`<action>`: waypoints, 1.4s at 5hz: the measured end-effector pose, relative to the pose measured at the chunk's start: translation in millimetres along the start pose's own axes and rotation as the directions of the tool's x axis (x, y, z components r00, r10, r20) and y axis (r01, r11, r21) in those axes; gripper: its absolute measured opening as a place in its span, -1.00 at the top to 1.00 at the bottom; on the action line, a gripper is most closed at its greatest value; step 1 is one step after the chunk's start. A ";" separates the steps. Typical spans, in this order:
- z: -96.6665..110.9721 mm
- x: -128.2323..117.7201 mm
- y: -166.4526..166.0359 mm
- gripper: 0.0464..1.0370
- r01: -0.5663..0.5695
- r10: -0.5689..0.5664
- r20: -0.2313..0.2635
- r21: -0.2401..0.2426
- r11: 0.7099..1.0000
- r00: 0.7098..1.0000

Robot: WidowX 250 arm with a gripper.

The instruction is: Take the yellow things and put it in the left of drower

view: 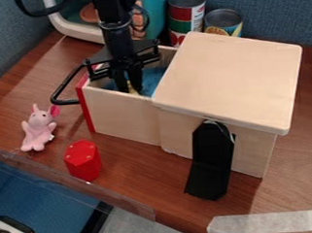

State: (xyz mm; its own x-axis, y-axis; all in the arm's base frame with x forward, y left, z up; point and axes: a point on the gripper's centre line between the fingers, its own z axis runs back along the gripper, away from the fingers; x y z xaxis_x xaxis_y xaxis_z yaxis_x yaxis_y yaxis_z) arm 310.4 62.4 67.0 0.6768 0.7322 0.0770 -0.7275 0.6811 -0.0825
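While the wooden box [250,152] stands on the table [133,204] with its flat lid [231,74] on top, its drawer [123,114] is pulled out at one side. The drawer has pale, smooth wooden walls, a red front [85,109] and a black handle [64,90], which is bent like a bow. Inside the drawer there is something blue [156,80], and also the small yellow thing [132,91], which is just at the tip of the black hand [128,86]. The hand points down into the drawer; how far it is open, and whether it has hold of the yellow thing, I cannot tell.

Against the near side of the box leans a flat black piece [211,162], tilted, with cut corners. Beyond the drawer's front sits a soft pink toy animal [38,129], and nearer the camera than the drawer is a red block [84,160] with many flat sides. Behind the box are two metal cans [186,14] with printed paper labels, and a wall of rough blue cloth [271,6].
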 end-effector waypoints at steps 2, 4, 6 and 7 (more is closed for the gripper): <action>35.6 0.0 2.3 0.79 0.042 -0.040 0.048 -0.046 0.998 0.998; 47.1 16.3 25.2 0.79 0.009 -0.007 0.066 -0.036 0.999 0.998; 74.7 61.4 59.5 0.79 -0.120 0.127 0.089 -0.072 0.990 0.988; 72.2 88.2 79.6 0.79 -0.173 0.179 0.096 -0.069 0.982 0.979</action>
State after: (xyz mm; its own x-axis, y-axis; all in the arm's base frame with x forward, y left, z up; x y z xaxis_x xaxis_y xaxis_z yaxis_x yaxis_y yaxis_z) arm 304.0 181.2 138.9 0.5215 0.8389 0.1561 -0.8240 0.5426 -0.1632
